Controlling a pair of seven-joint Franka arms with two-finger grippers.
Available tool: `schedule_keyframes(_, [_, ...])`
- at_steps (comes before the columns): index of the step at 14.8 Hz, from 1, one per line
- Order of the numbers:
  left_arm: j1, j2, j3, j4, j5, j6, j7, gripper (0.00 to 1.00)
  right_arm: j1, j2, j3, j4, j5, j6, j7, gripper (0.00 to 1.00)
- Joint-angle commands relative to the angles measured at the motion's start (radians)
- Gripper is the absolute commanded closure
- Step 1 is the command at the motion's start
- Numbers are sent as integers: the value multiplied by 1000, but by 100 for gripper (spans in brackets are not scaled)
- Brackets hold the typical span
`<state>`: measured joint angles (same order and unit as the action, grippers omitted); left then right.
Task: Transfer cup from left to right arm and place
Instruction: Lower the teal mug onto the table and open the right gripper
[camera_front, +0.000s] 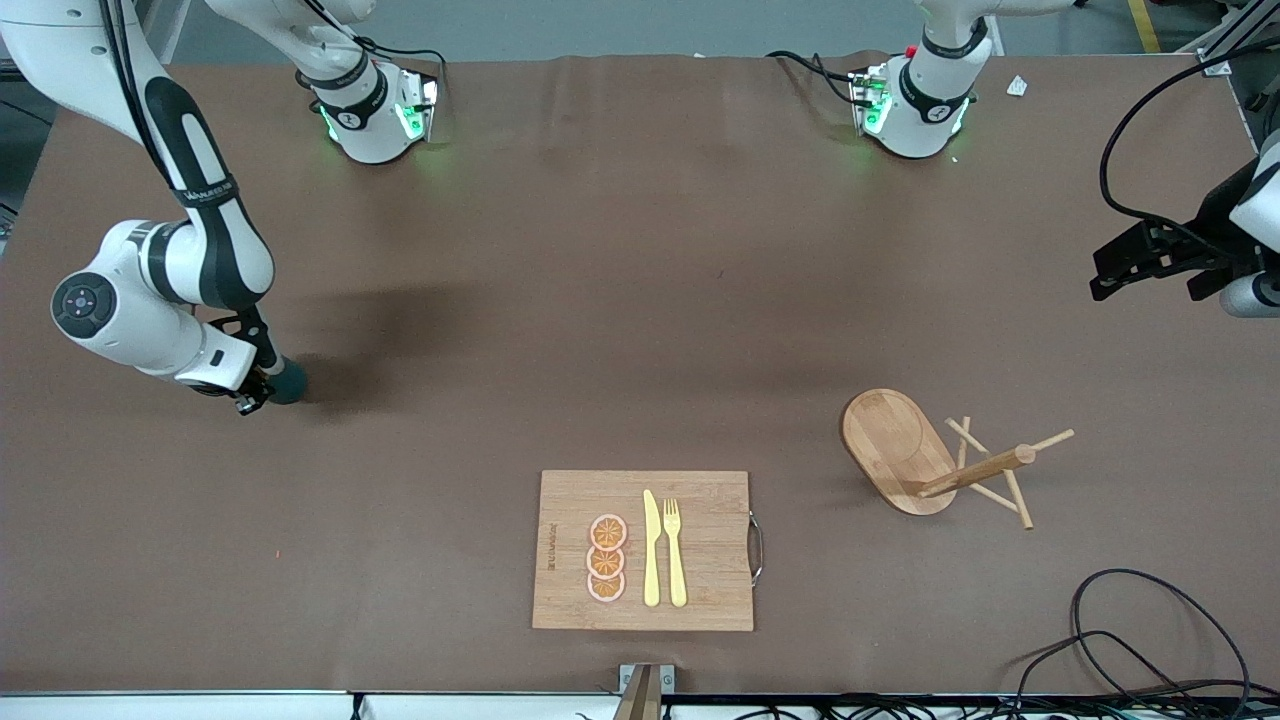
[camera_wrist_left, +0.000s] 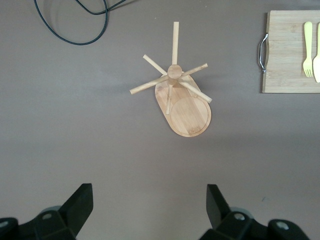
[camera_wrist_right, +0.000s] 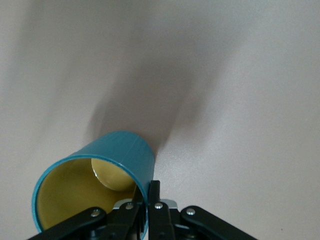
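Note:
The cup (camera_front: 288, 381) is a small dark teal mug with a mustard-yellow inside (camera_wrist_right: 75, 195). My right gripper (camera_front: 262, 390) is shut on its rim wall, one finger inside and one outside (camera_wrist_right: 155, 200). It holds the cup tilted, low over the table at the right arm's end. The handle is hidden, and I cannot tell whether the cup touches the table. My left gripper (camera_front: 1130, 268) is open and empty, held high over the left arm's end of the table. In the left wrist view its fingers (camera_wrist_left: 82, 200) stand wide apart over bare table.
A wooden cutting board (camera_front: 720, 590) with a yellow knife, a fork and orange slices lies near the front camera. A wooden mug rack (camera_front: 900, 440) with pegs stands toward the left arm's end (camera_wrist_left: 187, 115). Black cables (camera_front: 1140, 640) lie at the table's corner.

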<state>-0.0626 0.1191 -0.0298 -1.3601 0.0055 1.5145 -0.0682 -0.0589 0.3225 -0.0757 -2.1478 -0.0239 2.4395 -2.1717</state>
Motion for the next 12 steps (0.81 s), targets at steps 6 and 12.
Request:
schedule_keyframes(6, [-2, -1, 1, 6, -1, 1, 2, 0, 17, -2, 13, -34, 4, 53, 50, 88])
schedule_keyframes(12, [-5, -1, 1, 6, -1, 1, 1, 0, 13, -37, 11, -30, 4, -8, 105, 0])
